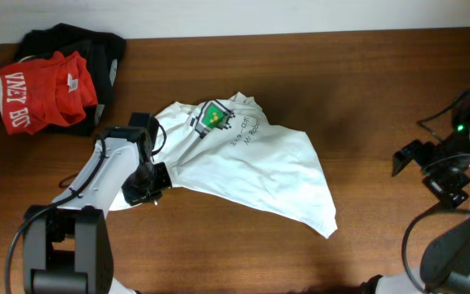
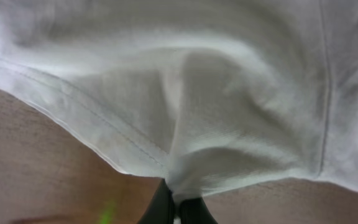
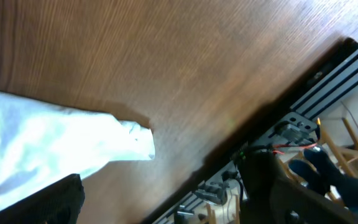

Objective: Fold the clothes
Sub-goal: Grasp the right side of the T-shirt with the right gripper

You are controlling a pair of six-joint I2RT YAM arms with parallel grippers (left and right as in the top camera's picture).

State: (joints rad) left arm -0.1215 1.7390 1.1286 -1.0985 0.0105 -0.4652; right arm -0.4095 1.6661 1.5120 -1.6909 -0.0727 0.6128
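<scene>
The white T-shirt (image 1: 259,167) lies rumpled mid-table, its green print and dark lettering facing up, one corner trailing toward my near right. My left gripper (image 1: 148,193) is down at the shirt's left edge, jaws clenched on a fold beside the stitched hem. My right gripper (image 1: 405,157) hovers well off to the right, jaws spread wide, holding nothing. A red shirt (image 1: 43,98) sits on a black garment (image 1: 100,49) at the table's (image 1: 219,253) far left corner.

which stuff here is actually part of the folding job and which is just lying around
Part of the job:
- white T-shirt
- left gripper, shut on the shirt's edge

Just lying about:
- red shirt
- black garment
</scene>
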